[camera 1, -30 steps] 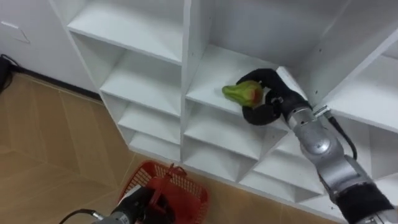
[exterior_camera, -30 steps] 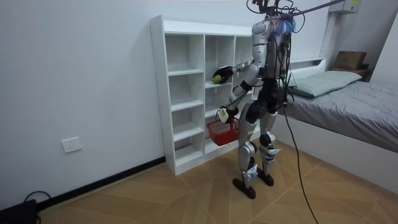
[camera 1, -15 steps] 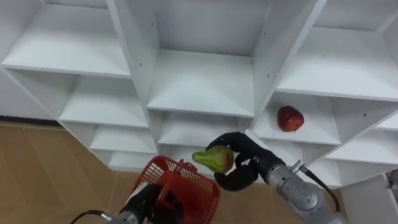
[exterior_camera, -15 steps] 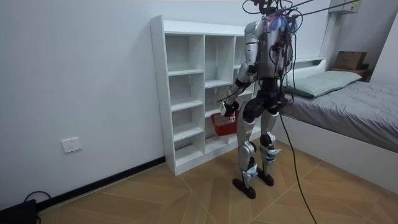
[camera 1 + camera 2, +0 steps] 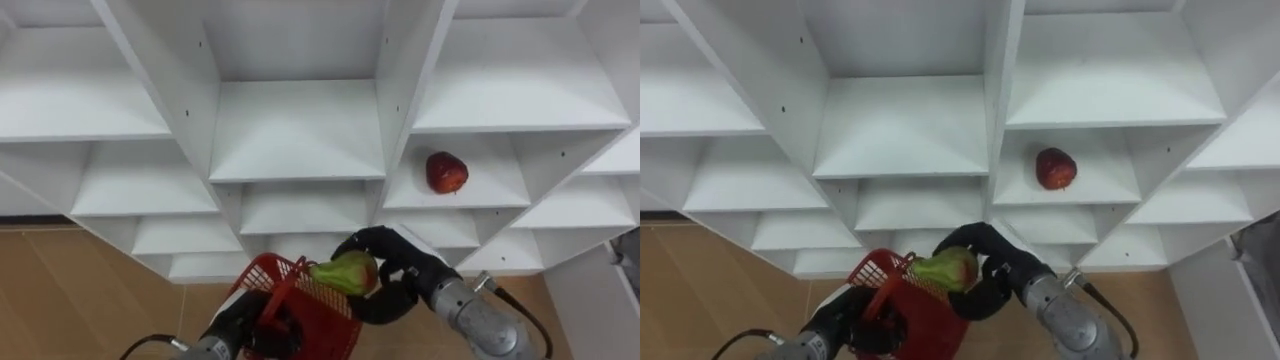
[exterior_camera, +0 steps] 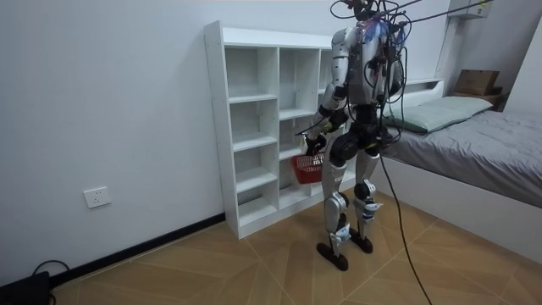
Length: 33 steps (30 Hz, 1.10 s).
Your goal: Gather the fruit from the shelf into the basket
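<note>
My right hand (image 5: pixel 385 280) (image 5: pixel 985 270) is shut on a green pear with a red blush (image 5: pixel 344 272) (image 5: pixel 946 268), held just above the far rim of the red wire basket (image 5: pixel 300 310) (image 5: pixel 902 312). My left hand (image 5: pixel 240 325) (image 5: pixel 840 320) is curled round the basket's handle at the bottom of the view. A red apple (image 5: pixel 446 172) (image 5: pixel 1055 168) lies on a shelf of the white closet (image 5: pixel 300 130) (image 5: pixel 910 125), in the compartment to the right of the middle column. In the room view I stand facing the closet (image 6: pixel 254 119), the basket (image 6: pixel 306 168) at hip height.
The closet's other compartments look bare. Wooden floor (image 5: pixel 60 290) lies below its left side. A bed (image 6: pixel 474 144) stands behind me at the room view's right.
My right hand has brought the pear off the middle shelf and down to just above the basket. The head camera has shifted, bringing the apple into view.
</note>
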### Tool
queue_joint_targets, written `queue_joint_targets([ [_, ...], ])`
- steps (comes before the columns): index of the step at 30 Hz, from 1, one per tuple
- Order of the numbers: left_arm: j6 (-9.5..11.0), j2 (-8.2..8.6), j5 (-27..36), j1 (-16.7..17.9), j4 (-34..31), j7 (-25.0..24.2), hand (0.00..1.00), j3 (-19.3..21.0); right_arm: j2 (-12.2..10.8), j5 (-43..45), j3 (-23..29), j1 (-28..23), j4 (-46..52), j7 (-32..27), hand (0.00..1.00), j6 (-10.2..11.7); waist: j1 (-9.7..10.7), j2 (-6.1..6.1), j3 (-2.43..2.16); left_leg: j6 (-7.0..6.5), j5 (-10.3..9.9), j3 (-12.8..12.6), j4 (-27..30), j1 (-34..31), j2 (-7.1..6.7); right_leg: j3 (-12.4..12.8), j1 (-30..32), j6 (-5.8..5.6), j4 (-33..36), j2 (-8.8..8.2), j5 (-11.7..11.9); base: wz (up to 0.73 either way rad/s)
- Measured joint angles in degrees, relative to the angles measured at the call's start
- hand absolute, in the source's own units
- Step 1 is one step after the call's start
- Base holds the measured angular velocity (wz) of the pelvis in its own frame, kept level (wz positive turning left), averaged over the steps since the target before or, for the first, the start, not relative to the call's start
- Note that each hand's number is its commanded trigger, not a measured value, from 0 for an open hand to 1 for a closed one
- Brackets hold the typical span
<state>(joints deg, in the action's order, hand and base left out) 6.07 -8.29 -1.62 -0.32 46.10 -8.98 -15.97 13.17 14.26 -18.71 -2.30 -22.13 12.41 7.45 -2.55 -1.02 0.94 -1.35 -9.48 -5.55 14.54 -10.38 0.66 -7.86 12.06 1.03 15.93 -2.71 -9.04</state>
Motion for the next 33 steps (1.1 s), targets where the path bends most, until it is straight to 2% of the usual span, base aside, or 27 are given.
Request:
queue_joint_targets([
  [6,0.51,0.01,0.54,-0.05,-0.53,0.83,1.00,0.01,0.01,4.35,0.08,-0.75,-3.95,-1.47,1.00,-0.02,0.98,0.93,-0.38,-0.03,-0.19,-0.73,0.64,-1.04,0.10,0.64,1.13,0.00,1.06,-0.03,-0.01,-0.06],
  [15,1.01,-0.09,2.22,-0.01,-2.50,0.93,1.00,-0.37,0.14,5.81,0.28,-0.96,-5.40,-3.14,1.00,0.02,1.03,1.22,-0.32,-0.02,-0.21,-0.77,0.75,-1.12,0.08,1.09,1.73,0.13,1.85,-0.08,-0.23,0.00],
  [23,1.00,-0.20,2.14,0.21,-4.99,-1.43,1.00,-1.34,-0.07,10.83,0.29,-0.82,-12.05,-4.24,1.00,-0.01,0.99,1.58,-0.36,-0.01,-0.20,-0.77,0.88,-2.25,0.11,1.21,2.94,0.17,1.90,0.08,-0.21,0.00],
  [27,1.00,-0.39,2.09,0.31,-4.99,-1.60,1.00,-3.28,-0.11,11.05,0.27,-0.80,-14.26,-5.64,1.00,0.00,1.00,1.58,-0.36,-0.01,-0.20,-0.77,0.87,-2.40,-0.19,1.21,2.94,0.16,1.75,0.10,-0.22,0.00],
  [33,1.03,-0.28,2.10,0.38,-4.99,-1.88,1.00,-4.73,-2.01,11.10,0.29,0.27,-19.58,-7.84,1.00,-0.02,1.10,1.47,-0.33,-0.01,-0.20,-0.76,0.86,-2.36,-0.22,1.24,3.02,0.17,1.67,0.08,-0.27,0.00],
])
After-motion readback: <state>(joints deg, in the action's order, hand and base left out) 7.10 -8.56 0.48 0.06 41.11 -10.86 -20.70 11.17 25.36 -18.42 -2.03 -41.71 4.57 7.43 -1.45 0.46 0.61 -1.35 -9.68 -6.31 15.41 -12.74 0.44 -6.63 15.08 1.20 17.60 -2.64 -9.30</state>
